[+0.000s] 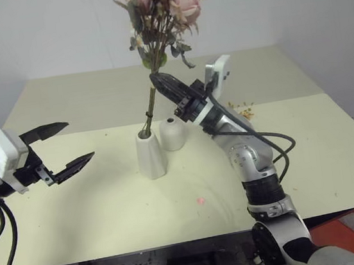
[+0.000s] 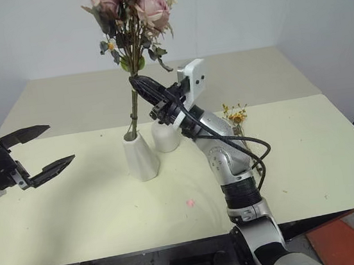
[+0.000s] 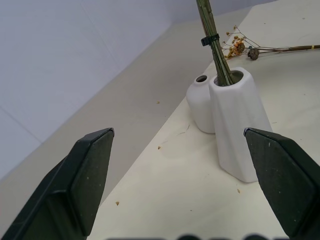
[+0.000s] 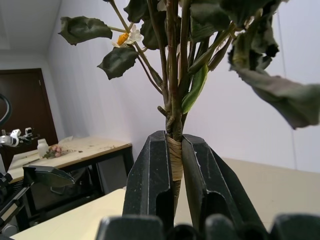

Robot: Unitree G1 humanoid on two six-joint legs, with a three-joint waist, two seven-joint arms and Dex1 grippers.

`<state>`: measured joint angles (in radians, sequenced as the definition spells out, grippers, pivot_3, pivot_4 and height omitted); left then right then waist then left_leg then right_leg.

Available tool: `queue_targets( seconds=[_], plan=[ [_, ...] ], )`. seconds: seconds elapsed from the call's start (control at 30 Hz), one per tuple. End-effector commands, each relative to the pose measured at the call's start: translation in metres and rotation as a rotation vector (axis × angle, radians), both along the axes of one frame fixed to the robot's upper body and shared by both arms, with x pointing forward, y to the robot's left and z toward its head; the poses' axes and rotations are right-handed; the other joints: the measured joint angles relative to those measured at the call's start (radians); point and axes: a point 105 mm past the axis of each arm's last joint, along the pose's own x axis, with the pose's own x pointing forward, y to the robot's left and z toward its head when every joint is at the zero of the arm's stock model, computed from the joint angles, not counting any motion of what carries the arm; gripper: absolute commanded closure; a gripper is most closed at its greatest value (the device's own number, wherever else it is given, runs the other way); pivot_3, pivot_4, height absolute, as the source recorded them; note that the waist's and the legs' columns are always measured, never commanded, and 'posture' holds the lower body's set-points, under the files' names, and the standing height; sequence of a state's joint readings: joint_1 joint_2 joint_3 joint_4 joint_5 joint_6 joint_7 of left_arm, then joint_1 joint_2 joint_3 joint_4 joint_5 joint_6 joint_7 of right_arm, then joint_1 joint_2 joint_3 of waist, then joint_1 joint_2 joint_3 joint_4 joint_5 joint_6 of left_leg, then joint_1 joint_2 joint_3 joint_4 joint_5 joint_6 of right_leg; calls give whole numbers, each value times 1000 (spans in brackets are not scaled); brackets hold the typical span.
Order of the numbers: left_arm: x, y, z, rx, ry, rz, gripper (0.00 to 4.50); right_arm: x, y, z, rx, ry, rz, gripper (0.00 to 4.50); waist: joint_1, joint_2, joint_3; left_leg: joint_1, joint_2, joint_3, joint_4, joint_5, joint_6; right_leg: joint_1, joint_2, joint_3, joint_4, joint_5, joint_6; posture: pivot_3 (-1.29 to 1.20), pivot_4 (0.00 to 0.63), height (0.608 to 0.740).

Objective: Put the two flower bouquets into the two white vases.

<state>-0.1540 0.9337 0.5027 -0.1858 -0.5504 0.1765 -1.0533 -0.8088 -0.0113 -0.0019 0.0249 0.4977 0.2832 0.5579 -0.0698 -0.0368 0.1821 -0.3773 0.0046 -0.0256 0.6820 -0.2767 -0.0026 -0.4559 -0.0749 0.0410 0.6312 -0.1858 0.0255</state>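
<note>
Right claw (image 1: 157,79) clamping rose bouquet (image 1: 162,18) stems, stem ends sitting inside taller vase (image 1: 150,152), left claw (image 1: 67,146) hovering with fingers apart, orange sprig (image 2: 234,114) lying on table (image 1: 307,142).

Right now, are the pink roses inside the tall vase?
Yes. The rose bouquet's stems reach down into the tall vase's mouth.

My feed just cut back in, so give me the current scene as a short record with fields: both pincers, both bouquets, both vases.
right pincer: shut on rose bouquet stems
rose bouquet: stem ends inside tall vase, leaning, not released
tall vase: upright on table, holds rose stems
short vase: upright, beside tall vase, mouth empty
orange sprig: lying on table behind right arm
left pincer: open, empty, apart from vases
done: neither bouquet fully placed
</note>
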Motion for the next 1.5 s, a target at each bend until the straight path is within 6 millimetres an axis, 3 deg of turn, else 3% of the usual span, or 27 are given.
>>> queue_targets(
  seconds=[0.03,1.03,1.5],
  plan=[
    [-2,-2,9,21,-45,-6,0,-7,-2,10,23,-25,35,4312,0,0,0,0,0,0,0,0,0,0,0,0,0,0,0,0,150,740],
    [-1,-1,8,21,-48,-14,0,-8,-4,21,65,-1,35,4312,0,0,0,0,0,0,0,0,0,0,0,0,0,0,0,0,150,740],
    [0,0,8,23,-51,-6,0,-21,14,6,-9,-29,76,4312,1,0,0,0,0,0,0,0,0,0,0,0,0,0,0,0,150,740]
  ],
)
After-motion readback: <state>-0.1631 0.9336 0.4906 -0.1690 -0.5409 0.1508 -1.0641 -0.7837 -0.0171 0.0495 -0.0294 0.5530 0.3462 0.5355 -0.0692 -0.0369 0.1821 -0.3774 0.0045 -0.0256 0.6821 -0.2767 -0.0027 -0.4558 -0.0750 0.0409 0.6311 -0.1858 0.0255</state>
